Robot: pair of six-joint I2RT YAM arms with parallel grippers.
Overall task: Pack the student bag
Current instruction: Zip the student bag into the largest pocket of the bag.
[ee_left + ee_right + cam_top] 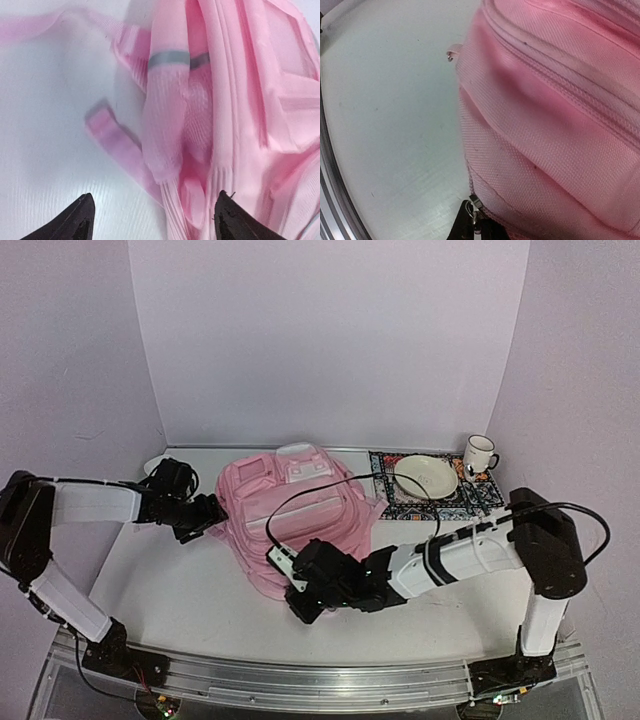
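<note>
The student bag (300, 525) is laid at frame centre. At its left edge the left gripper (152, 220) is spread wide, empty; at its lower edge the right gripper (474, 230) is pinched on a zipper pull (475, 214).

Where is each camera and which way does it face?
Top external: high behind left arm and right arm, looking down at table and student bag.
Left wrist: on the left arm, facing bag straps; open left gripper tips show.
Right wrist: on the right arm, facing the bag; right gripper pinches a zipper pull.
All share the bag.
</note>
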